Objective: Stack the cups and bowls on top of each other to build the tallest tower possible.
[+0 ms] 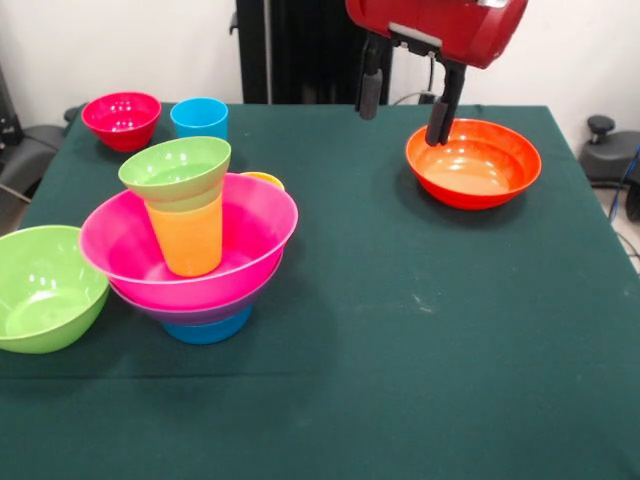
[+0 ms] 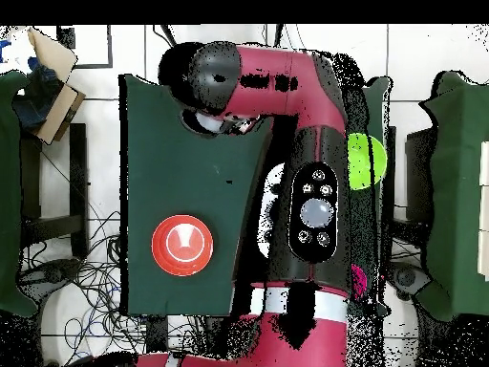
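Nearest the camera sits your tower point(image 1: 195, 250), well off to the picture-left of the gripper point(image 1: 404, 106): the blue bowl point(image 1: 207, 327) mouth-down as a foot, the purple bowl's rim point(image 1: 190, 312) just showing, the wide pink bowl point(image 1: 240, 240) cradling an orange-yellow cup point(image 1: 188, 238), and the small green bowl point(image 1: 176, 165) perched tilted on top. The broad pieces go low, which I judge keeps it steady. The big lime bowl point(image 1: 40, 285) waits beside it; the red bowl point(image 1: 121, 119) and sky-blue cup point(image 1: 199, 117) stand farther back. Your gripper hangs empty, fingers spread wide, both tips high above the table and nearer the camera than the orange bowl point(image 1: 474, 163) on the bench point(image 1: 420, 330) — likely your next piece.
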### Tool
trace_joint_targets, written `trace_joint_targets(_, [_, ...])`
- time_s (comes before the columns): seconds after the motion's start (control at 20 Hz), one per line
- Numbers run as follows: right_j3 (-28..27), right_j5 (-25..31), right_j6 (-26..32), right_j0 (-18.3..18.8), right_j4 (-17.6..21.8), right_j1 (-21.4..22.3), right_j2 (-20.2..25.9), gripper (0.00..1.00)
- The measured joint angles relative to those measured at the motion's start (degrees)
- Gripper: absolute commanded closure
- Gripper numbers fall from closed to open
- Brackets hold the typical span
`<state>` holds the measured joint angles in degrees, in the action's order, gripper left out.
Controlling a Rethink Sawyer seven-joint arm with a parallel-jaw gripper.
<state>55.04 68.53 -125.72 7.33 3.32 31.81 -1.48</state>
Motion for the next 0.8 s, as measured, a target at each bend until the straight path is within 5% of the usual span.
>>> trace_joint_targets(0.6, [-25.1,11.2,0.0,0.0,-1.4,-11.5,-0.3,0.0])
trace_joint_targets(0.8, [-27.6,11.3,0.0,0.0,-1.7,-13.5,-0.7,0.0])
